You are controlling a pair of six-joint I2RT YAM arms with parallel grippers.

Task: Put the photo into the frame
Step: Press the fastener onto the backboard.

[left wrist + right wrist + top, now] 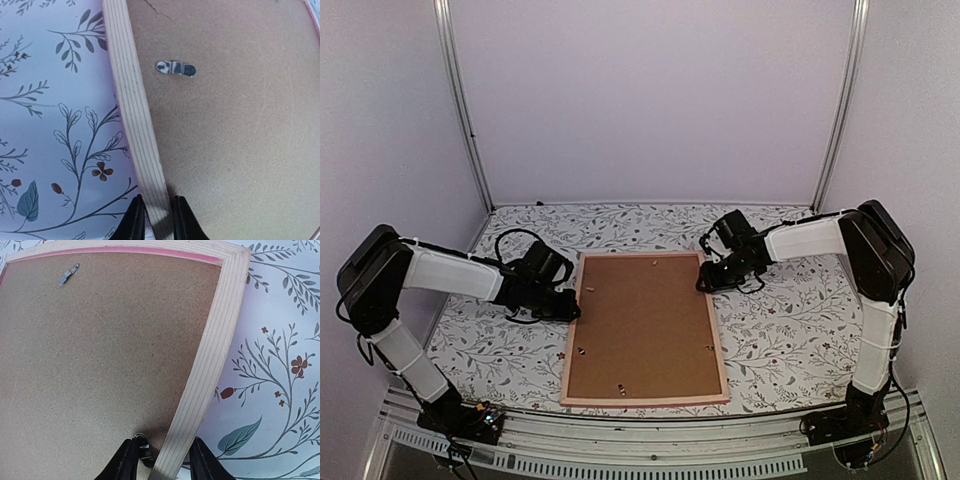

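Since the frame (645,400), laid back-up on the surface (790,340), is pinched by the left claw (157,210) but only straddled by the open right claw (164,450), it'd probably be skewed if lifted now.

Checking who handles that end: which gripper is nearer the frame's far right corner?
Right. The right gripper straddles the right rail near that corner; the left gripper pinches the left rail, across the frame.
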